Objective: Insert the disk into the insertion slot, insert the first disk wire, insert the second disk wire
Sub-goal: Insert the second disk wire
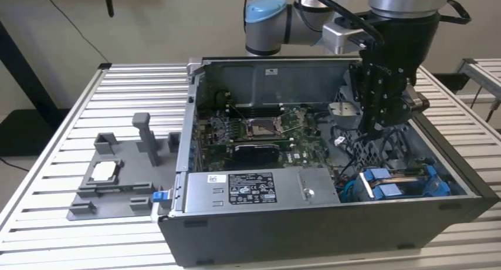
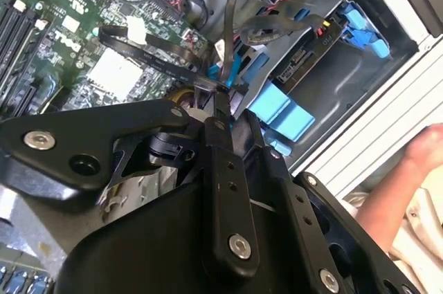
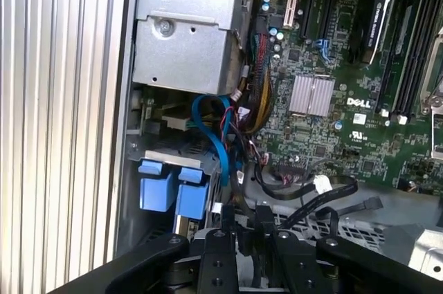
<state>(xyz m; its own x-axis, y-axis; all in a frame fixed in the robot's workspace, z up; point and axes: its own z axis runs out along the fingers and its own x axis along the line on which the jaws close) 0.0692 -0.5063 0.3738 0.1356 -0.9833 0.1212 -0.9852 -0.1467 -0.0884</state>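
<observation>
Already seated, the disk (image 1: pixel 400 181) lies in the insertion slot (image 2: pixel 339 86), in the computer case's (image 1: pixel 313 226) near corner on the exterior view's right. Just beside the bay, the gripper (image 2: pixel 213 97) appears clenched on a black disk wire (image 2: pixel 229 31), so a wire step looks in hand. Seating it would call for squaring the connector to the disk's port, with little room among loose cables (image 3: pixel 214 135) and the case wall.

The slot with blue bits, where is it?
In the exterior view, the insertion slot sits in the computer case, at its near corner on the exterior view's right, beside the power-supply box, below the hand.
</observation>
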